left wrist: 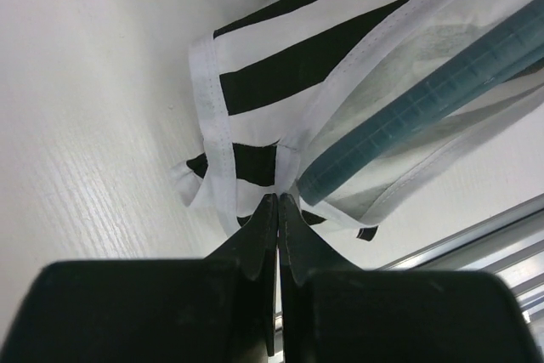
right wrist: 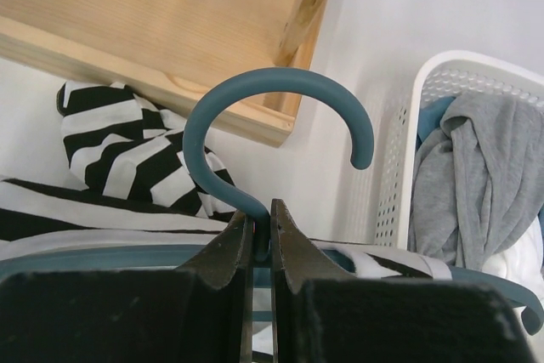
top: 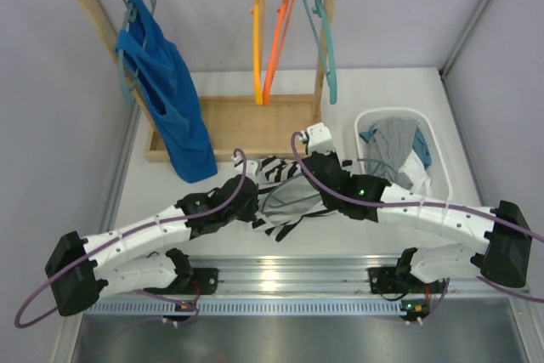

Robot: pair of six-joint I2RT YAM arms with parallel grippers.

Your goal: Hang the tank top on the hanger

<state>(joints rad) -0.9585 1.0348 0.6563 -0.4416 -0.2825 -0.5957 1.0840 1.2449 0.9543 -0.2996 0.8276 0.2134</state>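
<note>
Slate-blue plastic hanger (right wrist: pixel 280 81) partly inside black-and-white striped tank top (left wrist: pixel 280 65); right tool (right wrist: pixel 260 210) clamps its neck, left tool (left wrist: pixel 278 200) pinches a strap seam.

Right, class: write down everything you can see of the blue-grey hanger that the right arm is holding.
The hanger is thin, slate blue-grey and matte like plastic, with a rounded open hook. The fingers of the right gripper are shut on its neck just under the hook, which reaches toward the wooden rack base. One shoulder bar runs inside the striped tank top, showing bare in its opening in the left wrist view. Most of the frame is in plain view.
</note>
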